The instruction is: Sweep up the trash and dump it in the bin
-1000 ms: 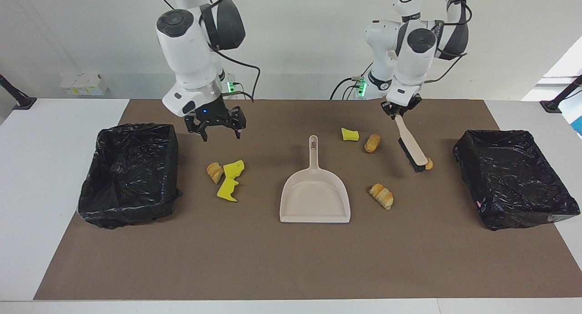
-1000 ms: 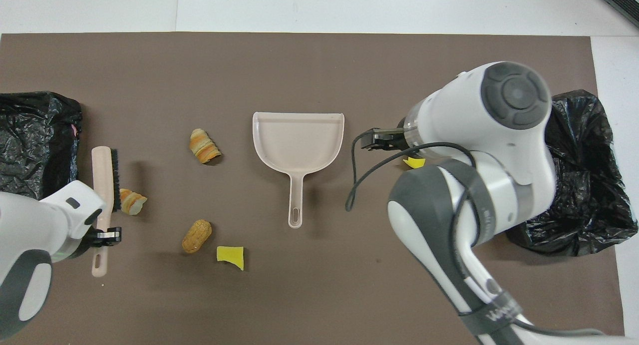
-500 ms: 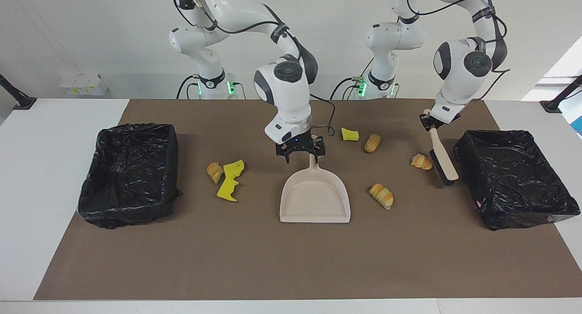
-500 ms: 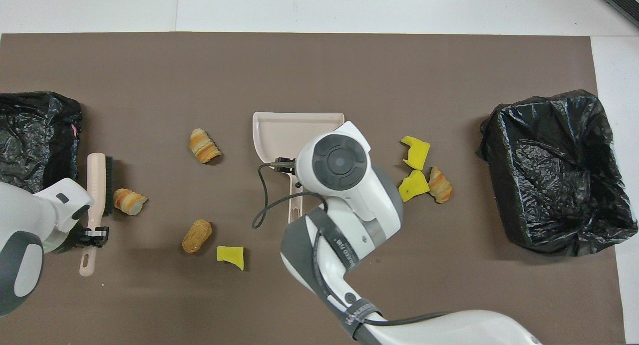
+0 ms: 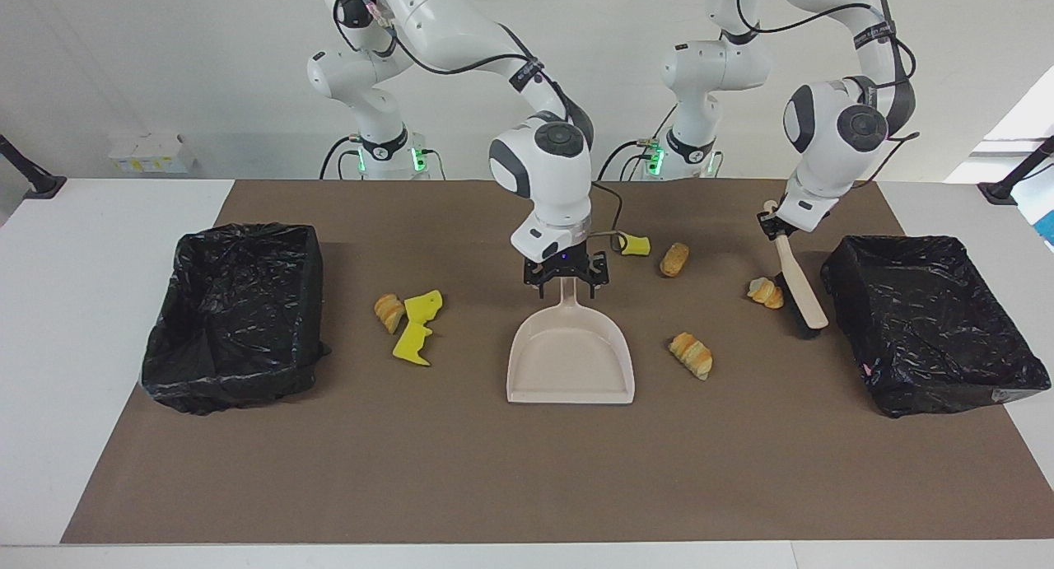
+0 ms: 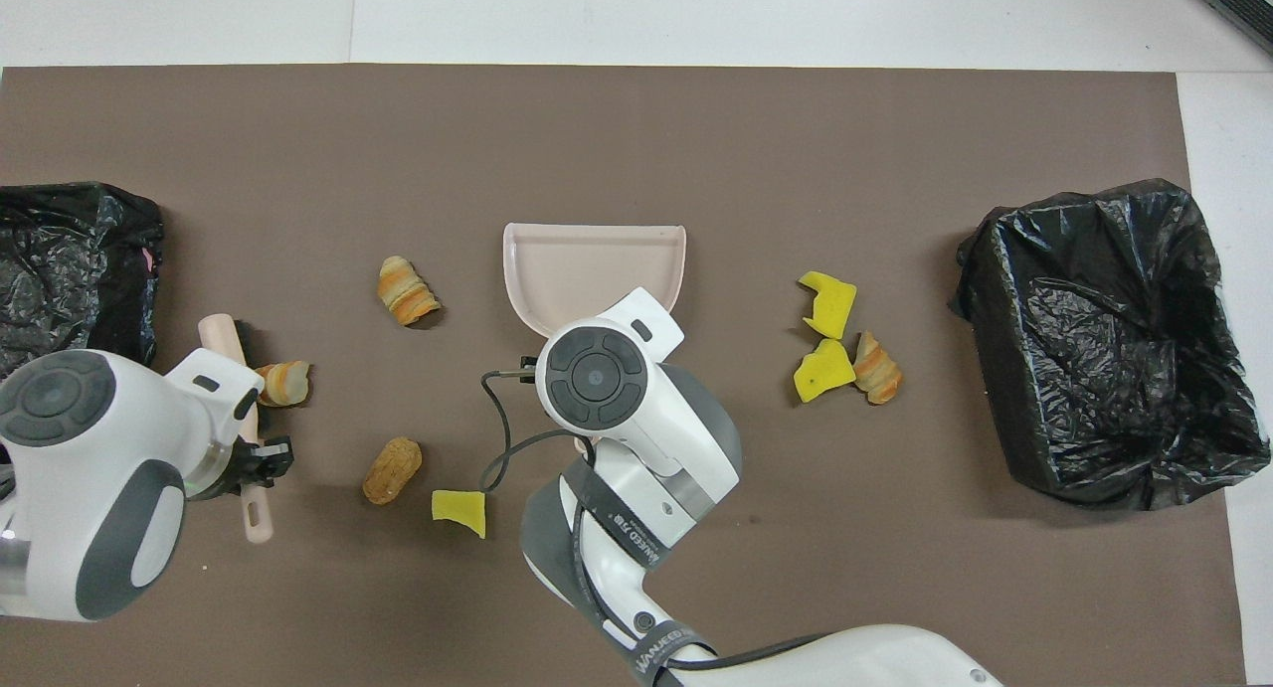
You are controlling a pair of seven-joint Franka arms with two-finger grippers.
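Taking twelve o'clock as straight away from the robots, a brown rectangular mat (image 5: 527, 470) covered the table, with one box bin lined with crinkled black plastic (image 6: 1104, 339) at its three o'clock end and a second black-lined bin (image 5: 930, 322) at its nine o'clock end. The beige plastic dustpan (image 5: 570, 359) lay flat at the mat's centre, mouth toward twelve o'clock and handle toward six. The right gripper (image 5: 565, 282) was low over that handle, its claw wide with a finger on either side of it. At about nine o'clock of the dustpan, near the second bin, the left gripper (image 5: 774, 223) was clamped on the handle of the beige hand brush with dark bristles (image 5: 797, 285), which slanted down to the mat. The trash all lay on the mat: two jagged yellow sponge pieces (image 5: 414, 330) with a golden-brown roll (image 6: 877, 367) just beside them at about three o'clock of the dustpan, a striped roll (image 6: 406, 289) at nine, a small roll (image 6: 283, 382) just beside the bristles, a peanut-shaped roll (image 6: 391, 470) near eight, and a small yellow sponge scrap (image 6: 459, 513) at seven.
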